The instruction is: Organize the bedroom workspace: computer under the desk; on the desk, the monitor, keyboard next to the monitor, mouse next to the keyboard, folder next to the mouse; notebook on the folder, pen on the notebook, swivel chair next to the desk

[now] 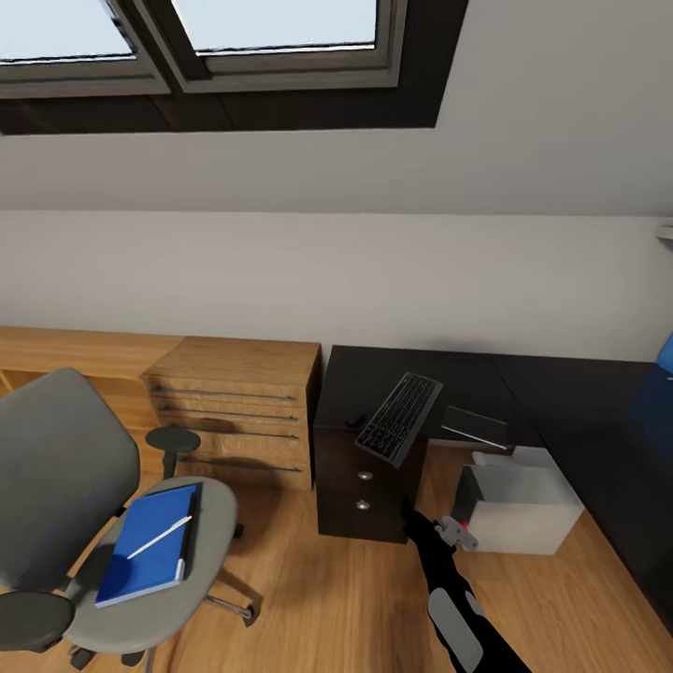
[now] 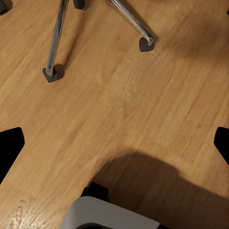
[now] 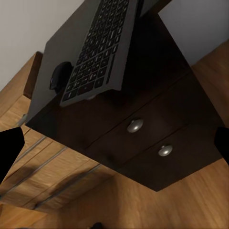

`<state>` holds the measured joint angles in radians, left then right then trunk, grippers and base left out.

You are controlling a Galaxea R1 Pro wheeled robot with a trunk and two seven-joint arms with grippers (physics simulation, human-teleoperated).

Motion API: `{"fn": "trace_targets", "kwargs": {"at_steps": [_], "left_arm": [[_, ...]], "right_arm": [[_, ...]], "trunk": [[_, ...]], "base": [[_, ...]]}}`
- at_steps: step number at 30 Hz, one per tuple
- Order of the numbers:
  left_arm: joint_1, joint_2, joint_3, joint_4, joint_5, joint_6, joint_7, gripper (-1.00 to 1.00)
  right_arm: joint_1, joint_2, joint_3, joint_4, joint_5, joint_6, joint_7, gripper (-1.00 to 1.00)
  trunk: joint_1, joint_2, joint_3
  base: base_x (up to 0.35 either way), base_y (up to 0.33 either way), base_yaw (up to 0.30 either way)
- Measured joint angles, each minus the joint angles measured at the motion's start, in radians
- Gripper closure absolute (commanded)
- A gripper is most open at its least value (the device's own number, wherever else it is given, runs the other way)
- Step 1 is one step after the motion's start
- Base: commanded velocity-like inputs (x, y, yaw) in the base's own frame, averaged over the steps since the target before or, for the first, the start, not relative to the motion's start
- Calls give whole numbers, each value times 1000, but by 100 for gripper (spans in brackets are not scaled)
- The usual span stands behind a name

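Observation:
The grey swivel chair stands at the left. On its seat lies the blue folder with the white pen across it, and a dark strip along one folder edge may be the notebook. The keyboard lies tilted over the black desk's front edge, with the mouse beside it. The grey computer sits on the floor under the desk. My right gripper is open and empty in front of the drawers. My left gripper is open over the floor. The monitor is out of view.
A light wooden drawer chest stands against the wall left of the desk's drawer unit. A dark flat rectangle lies near the computer. The chair's chrome legs and casters stand on the wooden floor.

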<state>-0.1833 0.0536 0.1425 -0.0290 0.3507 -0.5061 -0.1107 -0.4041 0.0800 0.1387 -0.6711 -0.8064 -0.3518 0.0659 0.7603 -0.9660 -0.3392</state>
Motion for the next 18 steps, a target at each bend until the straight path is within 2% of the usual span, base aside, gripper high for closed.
{"fn": "trace_targets", "kwargs": {"at_steps": [8, 14, 18], "left_arm": [[0, 2, 5, 0, 1, 3, 0, -100], [0, 6, 35, 0, 27, 2, -2, -100], [0, 5, 41, 0, 33, 2, -4, -100]], "right_arm": [[0, 6, 3, 5, 1, 0, -1, -100], [0, 7, 4, 6, 2, -1, -3, -100], [0, 6, 2, 6, 2, -1, -1, -100]], "trunk": [[31, -56, -25], [54, -98, -44], [69, -126, -56]], "base": [[0, 0, 8], [0, 0, 135], [0, 0, 99]]}}
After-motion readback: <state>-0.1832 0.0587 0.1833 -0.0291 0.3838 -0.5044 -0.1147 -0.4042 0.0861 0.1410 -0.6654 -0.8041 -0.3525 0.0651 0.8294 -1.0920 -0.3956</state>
